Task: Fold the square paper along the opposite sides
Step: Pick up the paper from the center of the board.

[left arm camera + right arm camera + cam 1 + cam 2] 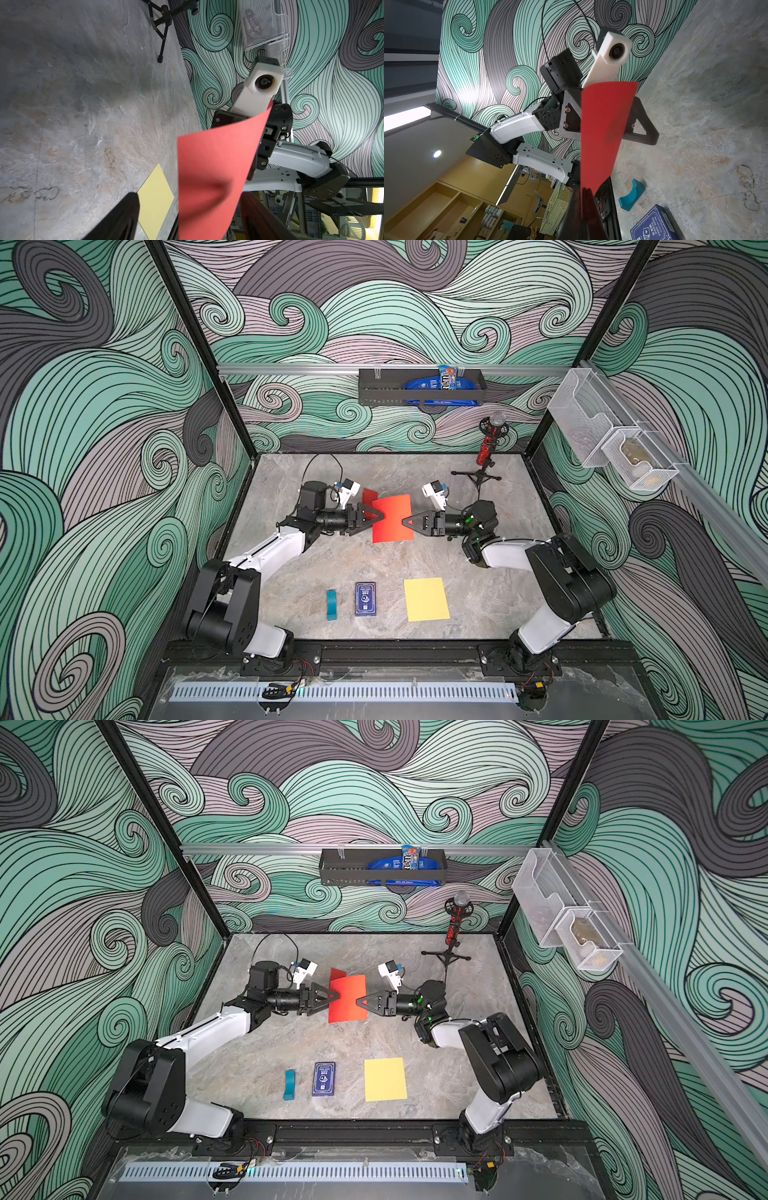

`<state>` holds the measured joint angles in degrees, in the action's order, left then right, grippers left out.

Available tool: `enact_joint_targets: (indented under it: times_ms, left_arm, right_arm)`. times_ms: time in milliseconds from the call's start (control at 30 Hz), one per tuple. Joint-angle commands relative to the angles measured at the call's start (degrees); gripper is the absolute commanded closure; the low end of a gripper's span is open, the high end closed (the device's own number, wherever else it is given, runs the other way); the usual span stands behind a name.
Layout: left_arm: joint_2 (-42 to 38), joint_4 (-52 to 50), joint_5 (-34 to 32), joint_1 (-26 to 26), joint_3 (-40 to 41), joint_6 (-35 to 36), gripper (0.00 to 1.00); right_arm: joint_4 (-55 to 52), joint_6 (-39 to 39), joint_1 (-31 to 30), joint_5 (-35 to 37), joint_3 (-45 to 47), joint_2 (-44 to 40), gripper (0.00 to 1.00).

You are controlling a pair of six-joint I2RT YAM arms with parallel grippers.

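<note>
red paper [392, 517] midair, long axis front-to-back, R fingers [406, 522] pinching

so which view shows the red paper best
A top view: nearly the whole red paper shows there, outline and bend included, and both top views give this. The left wrist view shows only a curled part up close. The right wrist view sees it at a steep slant, as a narrow strip.

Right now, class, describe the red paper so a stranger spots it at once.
Find the grey table. At its middle, the right gripper pinches the red paper off the surface. Its neighbour, the yellow paper, lies flat in front.
</note>
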<state>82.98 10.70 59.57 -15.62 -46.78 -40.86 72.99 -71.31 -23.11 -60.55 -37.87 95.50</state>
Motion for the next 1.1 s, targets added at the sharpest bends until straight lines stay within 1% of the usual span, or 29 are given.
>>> enact_joint_targets:
  times_ms: [0,33,67,100,233,367,467,500,667,833,933,967,1033,1067]
  left_arm:
    - [-1.15,8.8,3.93,0.15,2.36,-5.54,0.19]
    - [-1.15,10.12,4.29,0.15,2.79,-6.4,0.19]
    - [-2.96,11.3,4.54,0.15,3.16,-7.21,0.19]
    - [-3.46,12.23,4.75,0.15,3.41,-7.91,0.22]
    - [-5.26,12.19,4.44,0.23,2.99,-7.94,0.39]
    - [-5.28,10.1,3.68,0.41,2.15,-6.73,0.59]
    - [-5.03,9.95,3.32,0.41,2.01,-6.6,0.72]
    - [-4.94,9.91,3.12,0.41,2.04,-6.54,0.76]
    - [-4.8,8.9,2.61,0.41,1.78,-5.71,0.86]
    - [-4.38,7.0,2.04,0.41,1.37,-4.4,1.0]
    - [-4.15,6.09,1.9,0.41,0.89,-3.69,1.0]
    - [-4.07,5.41,1.78,0.41,0.57,-3.17,1.0]
    - [-3.97,3.7,1.84,0.41,-0.45,-2.34,1.0]
    - [-3.97,2.07,1.94,0.41,-1.33,-1.53,1.0]
  right_arm:
    - [-1.76,0.13,-0.46,-1.41,-1.12,-0.86,1.0]
    - [-2.29,0.49,-0.53,-1.47,-1.23,-0.77,1.0]
    - [-3.11,1.0,-0.48,-1.42,-1.31,-0.52,1.0]
    - [-4.09,1.75,-0.44,-1.51,-1.33,-0.37,1.0]
    - [-10.67,6.13,-0.02,-1.59,-1.63,-1.19,1.0]
    - [-22.01,13.73,0.33,-1.37,-3.03,-3.4,1.0]
    - [-28.99,18.25,0.39,-0.8,-3.92,-5.11,1.0]
    - [-30.07,18.9,0.51,-0.71,-4.04,-5.47,1.0]
    - [-30.98,19.12,1.05,-0.41,-3.7,-6.39,1.0]
    - [-32.4,20.2,1.14,-0.57,-4.26,-6.94,1.0]
    - [-35.51,22.6,1.23,-0.4,-4.95,-7.33,0.92]
    - [-36.65,23.59,1.46,-0.14,-5.25,-7.31,0.88]
    - [-39.88,26.57,2.14,0.96,-6.15,-7.27,0.77]
    - [-42.21,28.59,2.49,2.04,-6.65,-7.11,0.74]
